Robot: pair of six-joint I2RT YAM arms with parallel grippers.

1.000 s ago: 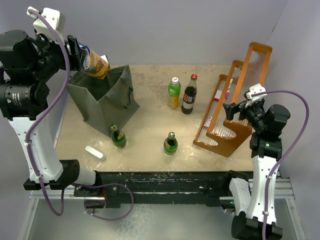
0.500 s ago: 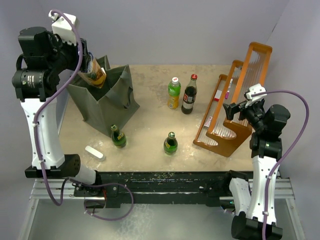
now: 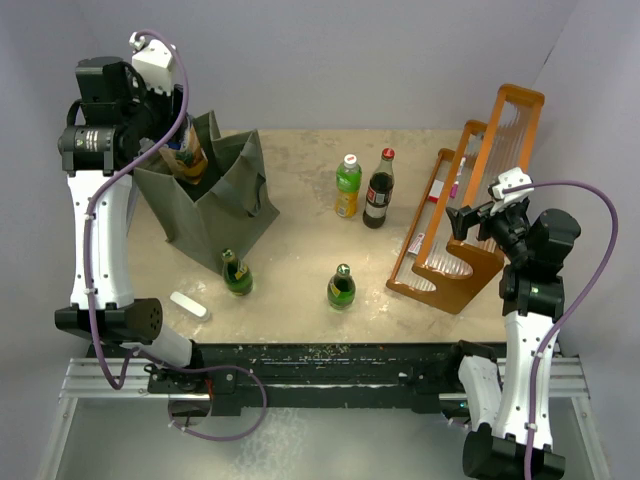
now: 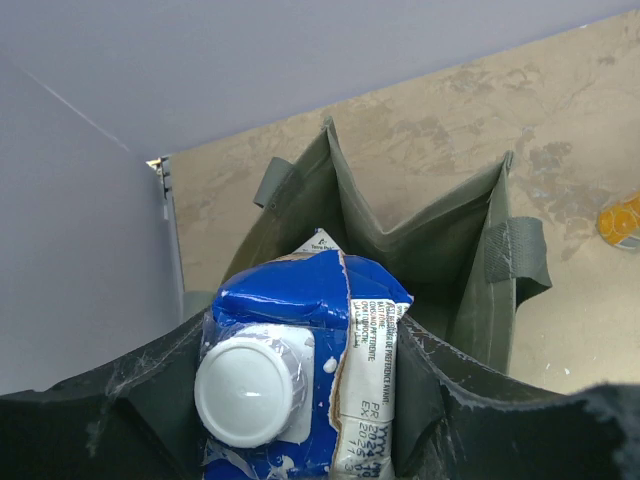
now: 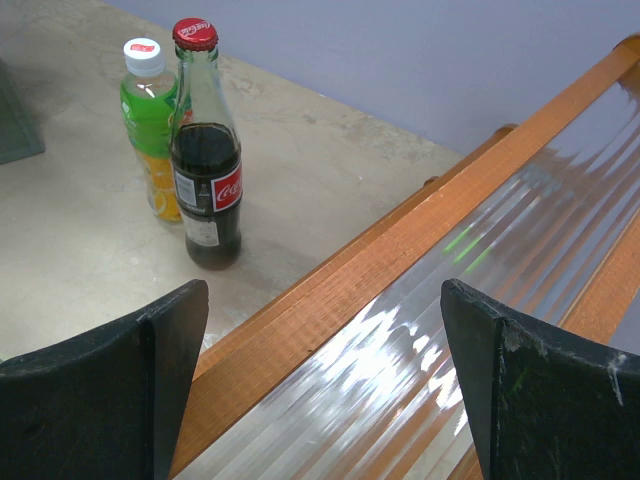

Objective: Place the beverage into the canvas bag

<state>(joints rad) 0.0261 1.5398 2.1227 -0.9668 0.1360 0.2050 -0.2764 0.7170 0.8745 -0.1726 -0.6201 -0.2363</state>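
My left gripper [image 3: 178, 140] is shut on a blue drink carton with a white cap [image 4: 300, 370] and holds it upright, over the open mouth of the dark olive canvas bag [image 3: 220, 195]. In the left wrist view the carton hangs above the bag's opening [image 4: 430, 250]. In the top view the carton [image 3: 186, 152] is partly inside the bag's rim. My right gripper [image 3: 462, 222] is open and empty above the orange wooden rack [image 3: 465, 215].
On the table stand a green-and-orange bottle [image 3: 347, 186], a cola bottle [image 3: 379, 189], and two small green bottles [image 3: 236, 273] [image 3: 341, 287]. A small white object [image 3: 188, 305] lies near the front left. The cola bottle [image 5: 205, 170] also shows in the right wrist view.
My left arm has swung right and lowered, bringing the carton from above the bag's left edge to upright over and partly into its mouth. The right arm has not moved.
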